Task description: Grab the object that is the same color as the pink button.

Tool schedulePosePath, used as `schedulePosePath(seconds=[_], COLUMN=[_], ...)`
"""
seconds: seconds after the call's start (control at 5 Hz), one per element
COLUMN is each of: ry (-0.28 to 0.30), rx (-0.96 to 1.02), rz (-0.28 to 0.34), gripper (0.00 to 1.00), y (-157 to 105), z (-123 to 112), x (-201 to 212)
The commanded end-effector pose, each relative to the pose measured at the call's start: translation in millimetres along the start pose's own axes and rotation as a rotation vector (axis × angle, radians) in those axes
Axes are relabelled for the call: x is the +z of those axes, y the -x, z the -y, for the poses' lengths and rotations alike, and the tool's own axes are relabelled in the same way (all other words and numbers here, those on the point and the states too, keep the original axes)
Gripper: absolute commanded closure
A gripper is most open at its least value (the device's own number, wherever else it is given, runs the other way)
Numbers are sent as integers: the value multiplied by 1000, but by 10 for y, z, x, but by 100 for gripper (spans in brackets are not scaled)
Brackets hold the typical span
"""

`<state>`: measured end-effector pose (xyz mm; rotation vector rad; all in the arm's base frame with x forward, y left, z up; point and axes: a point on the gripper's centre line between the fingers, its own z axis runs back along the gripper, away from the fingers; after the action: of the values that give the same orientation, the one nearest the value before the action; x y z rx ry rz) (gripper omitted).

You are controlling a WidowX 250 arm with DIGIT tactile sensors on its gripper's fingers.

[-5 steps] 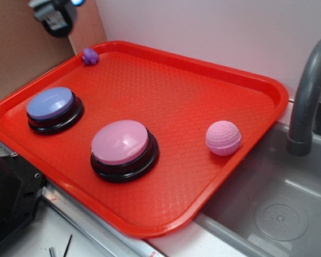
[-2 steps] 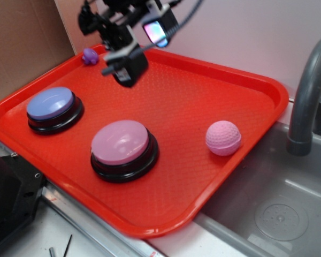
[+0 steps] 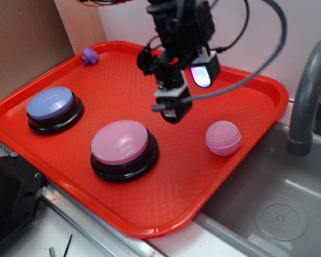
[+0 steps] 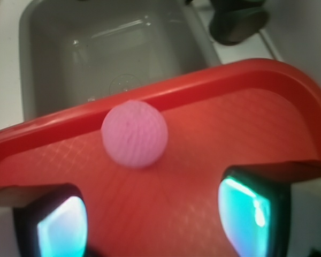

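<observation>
- Gripper hangs over the middle of the red tray, up off its floor, between the pink button and the pink ball, touching neither.
- Wrist view has the two fingers sitting wide apart at the bottom corners, each with a glowing teal pad, bare tray between them: the claw is spread and empty.
- One pink ball on the tray: dimpled, resting near the edge that borders the sink, apart from everything else.
- Two dome buttons on black bases: the pink one near the front, the lavender-blue button off toward the left end.
- One tiny purple toy, tucked into the far left corner.
- One grey faucet rising beside the sink.
- Exterior view takes in both buttons and the purple toy; the wrist view shows none of them.
- Wrist view gives the ball ahead of the fingers, slightly left of centre, just short of the tray rim, sink basin beyond.
</observation>
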<state>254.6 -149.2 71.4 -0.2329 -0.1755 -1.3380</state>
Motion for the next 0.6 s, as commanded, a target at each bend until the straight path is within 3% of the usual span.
schedulePosePath(seconds=[0.0,0.2,0.4], ry=[14,14,10], rx=[-79,-81,-71], rz=[-25,-50,-72], gripper=[0,0,100], y=[-299,-318,-308], z=[159,203,214], x=[-250,-334,-358])
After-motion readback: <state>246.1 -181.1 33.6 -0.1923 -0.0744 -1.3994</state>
